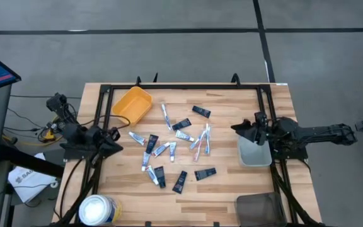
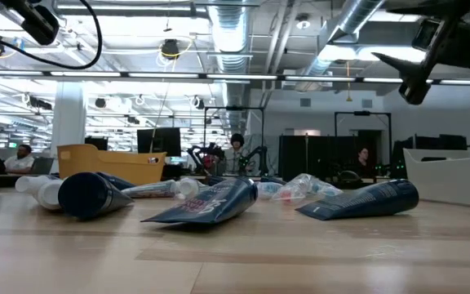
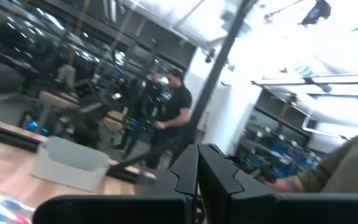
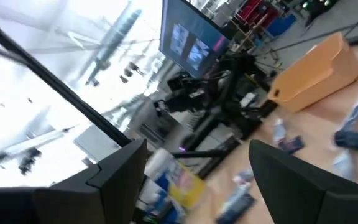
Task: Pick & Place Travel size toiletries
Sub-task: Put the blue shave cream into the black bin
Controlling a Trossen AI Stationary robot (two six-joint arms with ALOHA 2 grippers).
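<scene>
Toiletries all still loose on the table; you have nearly everything left to do.
High view: travel size toiletries lie mid-table, yellow bin far left and grey bin right look empty; left gripper closed, empty. Low view: black tube lies nearest. Right wrist view: right gripper wide open, empty, raised high above the table.
</scene>
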